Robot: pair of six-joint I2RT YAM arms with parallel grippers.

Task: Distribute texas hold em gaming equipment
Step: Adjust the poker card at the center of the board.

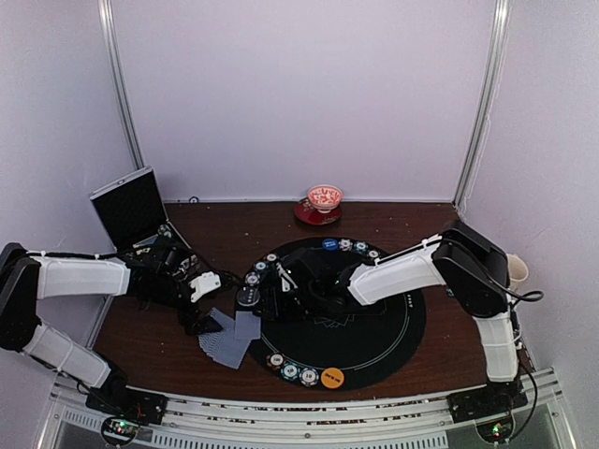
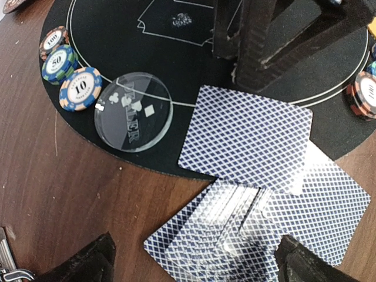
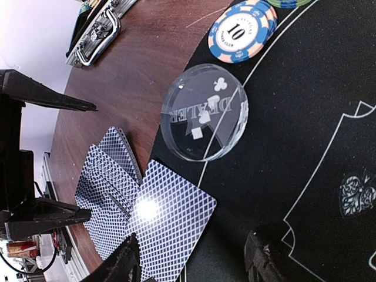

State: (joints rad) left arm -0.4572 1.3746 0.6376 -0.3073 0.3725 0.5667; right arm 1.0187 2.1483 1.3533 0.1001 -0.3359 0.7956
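Grey-blue-backed playing cards (image 2: 258, 235) are spread in a loose fan on the brown wooden table (image 2: 64, 194), just off the left edge of the round black mat (image 2: 176, 53). A single card (image 2: 247, 138) is laid face down over the top of the fan, partly on the mat's rim and partly on the cards beneath. Just beside it, a clear dealer disc (image 2: 133, 111) lies flat across the mat's white line. Beyond the disc, three stripe-edged chips (image 2: 80, 89) marked 10, 50 and 100 are lined along the mat's edge.

From above, more chips are seen at the mat's near rim beside an orange marker disc (image 1: 332, 378). Others are set along the far rim next to a blue marker disc (image 1: 329, 244).

The left gripper (image 2: 197, 267) is held low over the fan. Its fingers are spread wide and nothing is caught between them. The right gripper (image 3: 194, 264) is reached in from the mat's side, over the single card's inner end. Its fingers are also apart and nothing is clamped. Seen from the left wrist, its dark fingers rise just behind the single card and block part of the mat's printed centre. Both grippers are crowded round the same small spot.

Farther out, an open case (image 1: 131, 208) stands at the table's far left corner. A red-and-white bowl (image 1: 325, 197) sits on its red saucer (image 1: 309, 216) at the back edge. A pale cup (image 1: 517, 271) is seen behind the right arm.
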